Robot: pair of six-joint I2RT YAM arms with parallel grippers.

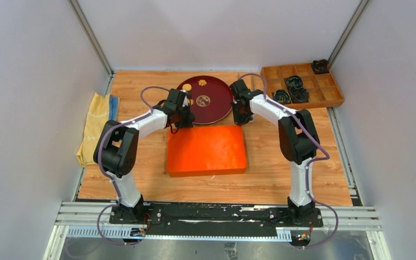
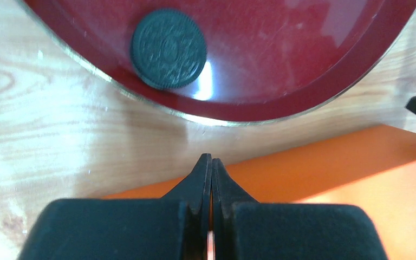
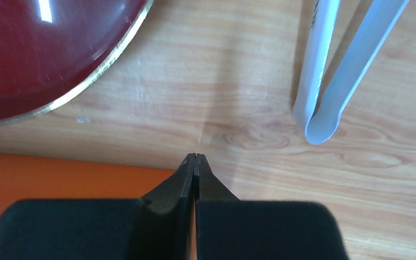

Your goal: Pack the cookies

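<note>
While both arms reach toward the far middle of the worktop (image 1: 271,162), each pincer has its fingers pressed together with nothing between them. The left pincer (image 2: 211,162) hangs over the strip of bare wood between the near rim of a round dark-red plate (image 2: 303,54) and the far edge of a flat orange box (image 2: 330,168); the right pincer (image 3: 195,158) hangs by the plate's right rim, just beyond the box's far right corner, near a pair of white tongs (image 3: 317,108) lying on the wood. The cookies (image 1: 202,101) lie on the plate, which sits at the far middle of the worktop; a dark cookie (image 2: 168,47) rests inside the rim just ahead of the left pincer; a golden cookie (image 1: 187,87) lies at the plate's left rim; a flower-shaped cookie (image 1: 201,83) lies beside it toward the far rim. A yellow cloth (image 1: 95,127) lies along the left edge; a wooden tray (image 1: 325,89) with compartments sits in the far right corner, dark items in some of them.
</note>
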